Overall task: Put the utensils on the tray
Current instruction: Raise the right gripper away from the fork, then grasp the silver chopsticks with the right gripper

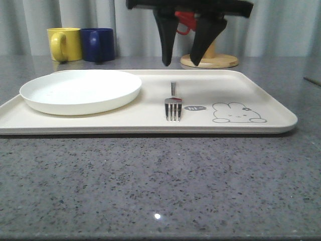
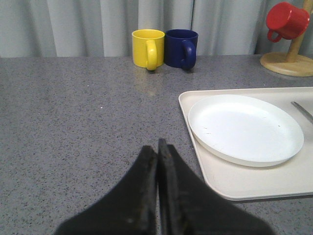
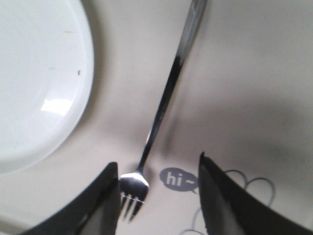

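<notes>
A silver fork [image 1: 173,105] lies flat on the cream tray [image 1: 261,95], tines toward the front edge, just left of the rabbit drawing. My right gripper [image 1: 180,64] hangs open above the fork's tined end, not touching it. In the right wrist view the fork [image 3: 161,107] runs along the tray [image 3: 244,73], its tines close to one finger of the open right gripper [image 3: 158,160]. My left gripper [image 2: 157,144] is shut with nothing in it, over the bare table left of the tray [image 2: 234,181]. The fork's handle tip [image 2: 302,110] shows beyond the plate.
A white plate [image 1: 80,90] fills the tray's left half. A yellow mug [image 1: 64,44] and a blue mug [image 1: 98,44] stand behind the tray at the left. A wooden mug stand [image 1: 209,60] holding a red mug [image 2: 287,20] stands behind the tray.
</notes>
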